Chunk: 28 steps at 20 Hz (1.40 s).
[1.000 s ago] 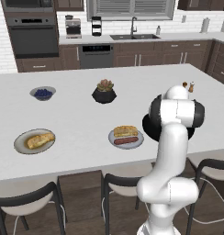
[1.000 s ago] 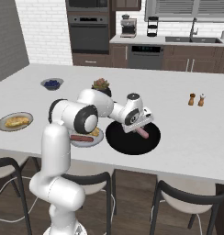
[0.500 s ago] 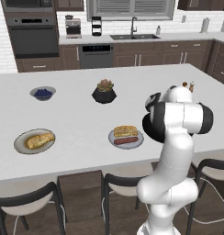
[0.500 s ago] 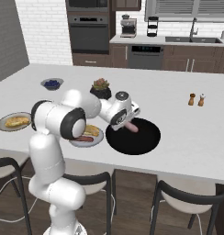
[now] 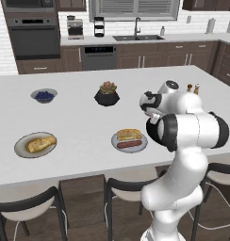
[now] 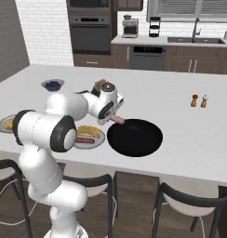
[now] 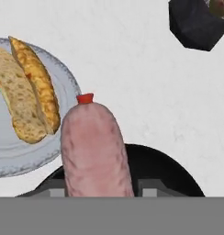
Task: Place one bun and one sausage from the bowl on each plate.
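The sausage (image 6: 117,119) was clamped in the hand (image 6: 111,114), sticking out from between the fingers over the left rim of the black bowl (image 6: 135,137). In the hand view the sausage (image 7: 94,149) rose pale pink with a small red tip, held above the tabletop (image 7: 141,82) between the bowl's rim (image 7: 150,160) and the grey plate (image 7: 63,87).

The bowl sat near the front edge of the tabletop (image 6: 180,121), with nothing visible in its dark inside. Just to its left lay the grey plate (image 6: 98,139), touching or nearly touching the bowl's rim. On that plate a bun (image 6: 89,130) lay at the far side and a second sausage (image 6: 85,139) at the near side; the left base view showed the same pair, bun (image 5: 129,135) behind sausage (image 5: 128,143), on the plate (image 5: 114,140).

Farther left, well apart, the beige-rimmed plate (image 5: 20,143) carried a bun (image 5: 40,143) and no sausage.

Toward the far side of the tabletop stood a black plant pot (image 5: 107,97) and, left of it, a small bowl of berries (image 5: 44,95). Two shakers (image 6: 199,100) stood together on the right, well away from the bowl. Dark chairs (image 5: 29,214) lined the near edge.
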Motion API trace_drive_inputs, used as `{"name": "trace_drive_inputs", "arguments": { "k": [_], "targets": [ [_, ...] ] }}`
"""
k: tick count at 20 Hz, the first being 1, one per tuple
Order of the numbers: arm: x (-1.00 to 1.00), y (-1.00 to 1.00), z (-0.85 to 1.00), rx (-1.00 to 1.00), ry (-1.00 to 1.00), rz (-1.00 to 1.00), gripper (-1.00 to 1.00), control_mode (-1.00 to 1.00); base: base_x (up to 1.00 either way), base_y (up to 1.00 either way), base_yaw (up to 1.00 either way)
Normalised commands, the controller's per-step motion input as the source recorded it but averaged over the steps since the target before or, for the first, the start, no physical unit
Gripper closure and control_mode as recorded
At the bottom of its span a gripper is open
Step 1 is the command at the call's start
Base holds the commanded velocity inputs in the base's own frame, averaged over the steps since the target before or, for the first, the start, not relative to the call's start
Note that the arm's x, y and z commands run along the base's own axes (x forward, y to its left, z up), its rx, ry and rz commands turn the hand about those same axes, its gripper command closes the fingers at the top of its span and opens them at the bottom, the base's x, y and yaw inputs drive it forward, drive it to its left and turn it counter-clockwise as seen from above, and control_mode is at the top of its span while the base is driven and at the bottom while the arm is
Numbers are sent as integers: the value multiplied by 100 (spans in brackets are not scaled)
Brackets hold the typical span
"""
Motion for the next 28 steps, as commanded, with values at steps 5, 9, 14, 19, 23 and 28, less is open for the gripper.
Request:
{"name": "trace_drive_inputs", "arguments": {
  "k": [5, 9, 14, 19, 23, 28],
  "targets": [
    [0, 100, 42, -10, 0, 32, 100, -100, 0, 0, 0],
    [0, 100, 18, -11, 0, 33, 100, -100, 0, 0, 0],
    [-2, 100, 4, -7, 0, 34, 100, -100, 0, 0, 0],
    [-9, 100, 0, -9, 0, 35, 100, -100, 0, 0, 0],
    [-9, 100, 0, -10, 0, 34, 100, -100, 0, 0, 0],
    [-7, 100, 0, -8, 0, 32, 100, -100, 0, 0, 0]
  ]
}}
